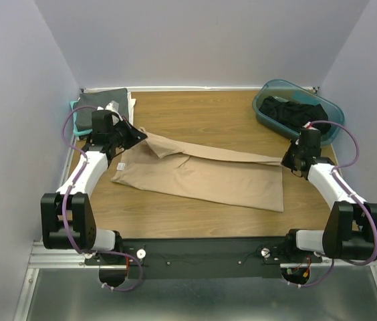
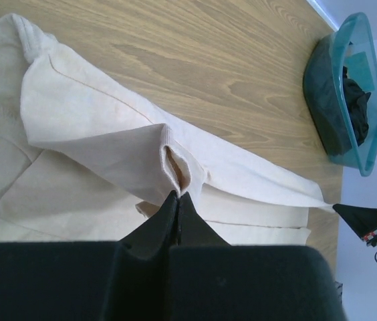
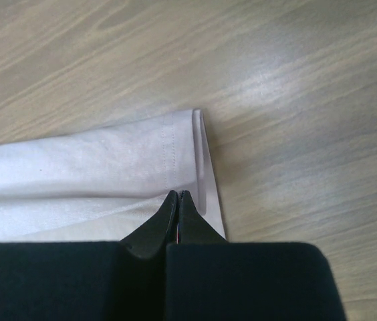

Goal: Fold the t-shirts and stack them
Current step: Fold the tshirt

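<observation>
A tan t-shirt (image 1: 208, 177) lies partly folded across the middle of the table, with a long fold drawn taut along its far edge. My left gripper (image 1: 134, 137) is shut on a pinch of the fold near the shirt's left end, seen in the left wrist view (image 2: 177, 195) on the tan cloth (image 2: 95, 120). My right gripper (image 1: 287, 160) is shut on the hemmed right corner (image 3: 175, 150), with its tips (image 3: 178, 194) on the cloth. Folded dark grey (image 1: 101, 100), teal (image 1: 78, 119) and white (image 1: 131, 103) shirts are stacked at the far left corner.
A teal plastic tub (image 1: 263, 115) holding black shirts (image 1: 292, 110) stands at the far right, just beyond the right gripper; it also shows in the left wrist view (image 2: 369, 40). Grey walls close in the table on three sides.
</observation>
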Available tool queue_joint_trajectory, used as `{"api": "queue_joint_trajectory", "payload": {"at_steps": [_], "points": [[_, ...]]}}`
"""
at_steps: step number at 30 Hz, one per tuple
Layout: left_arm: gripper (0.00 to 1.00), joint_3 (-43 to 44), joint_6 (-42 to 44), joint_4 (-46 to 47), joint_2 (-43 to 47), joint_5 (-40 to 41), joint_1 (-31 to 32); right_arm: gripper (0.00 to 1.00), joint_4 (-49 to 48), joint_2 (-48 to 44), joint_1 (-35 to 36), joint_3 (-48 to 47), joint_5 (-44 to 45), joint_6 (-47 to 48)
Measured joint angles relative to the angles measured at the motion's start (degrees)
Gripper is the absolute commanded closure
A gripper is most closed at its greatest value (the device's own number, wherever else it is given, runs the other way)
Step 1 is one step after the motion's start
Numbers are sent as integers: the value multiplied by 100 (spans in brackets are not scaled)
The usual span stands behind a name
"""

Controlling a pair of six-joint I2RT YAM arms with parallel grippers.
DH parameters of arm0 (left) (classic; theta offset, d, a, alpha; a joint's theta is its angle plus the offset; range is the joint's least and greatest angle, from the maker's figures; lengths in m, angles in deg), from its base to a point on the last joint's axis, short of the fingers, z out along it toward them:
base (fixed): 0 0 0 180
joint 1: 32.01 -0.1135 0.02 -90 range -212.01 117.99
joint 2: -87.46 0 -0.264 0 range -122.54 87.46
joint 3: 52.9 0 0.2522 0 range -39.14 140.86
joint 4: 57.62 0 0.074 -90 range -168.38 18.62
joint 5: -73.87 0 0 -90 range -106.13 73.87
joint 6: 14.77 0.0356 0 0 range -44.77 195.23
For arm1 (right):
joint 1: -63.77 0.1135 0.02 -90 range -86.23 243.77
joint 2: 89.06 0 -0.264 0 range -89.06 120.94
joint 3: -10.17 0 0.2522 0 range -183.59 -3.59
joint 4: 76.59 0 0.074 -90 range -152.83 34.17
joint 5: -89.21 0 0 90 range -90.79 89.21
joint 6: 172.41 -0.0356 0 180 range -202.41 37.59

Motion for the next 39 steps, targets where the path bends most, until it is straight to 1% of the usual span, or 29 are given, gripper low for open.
{"api": "queue_joint_trajectory", "payload": {"at_steps": [5, 6, 7, 8, 11, 13, 14, 19, 24, 29, 33, 36, 39], "points": [[100, -229, -57, 2, 315, 15, -133, 99, 149, -87, 0, 114, 42, -149], [100, -271, -66, 2, 361, 24, -144, 98, 166, -94, 0, 127, 52, -190], [100, -323, -76, 0, 407, 28, -149, 94, 195, -98, 0, 138, 57, -238], [100, -378, -87, -9, 461, 46, -149, 82, 223, -105, 0, 146, 61, -264], [100, -525, -101, 0, 553, 52, -149, 57, 396, -157, 0, 177, 114, -437], [100, -660, -109, 13, 599, 50, -149, 51, 531, -236, 0, 188, 201, -544], [100, -745, -118, 7, 619, 50, -149, 49, 581, -291, 0, 192, 254, -614], [100, -990, -120, -2, 623, 37, -149, 49, 719, -640, 0, 170, 387, -756], [100, -1054, -116, -2, 623, 33, -149, 50, 658, -282, 11, -39, 173, -721], [100, -1051, -98, -2, 623, 44, -149, 50, 566, 68, 210, -57, -157, -697], [100, -1054, -50, -9, 623, 120, -157, 50, 474, 221, 778, -79, -361, -695], [100, -1054, 42, -22, 616, 286, -173, 50, 382, 496, 1552, -205, -417, -767], [100, -1075, 107, -31, 575, 492, -192, 50, 284, 706, 2004, -273, -476, -901]]}}
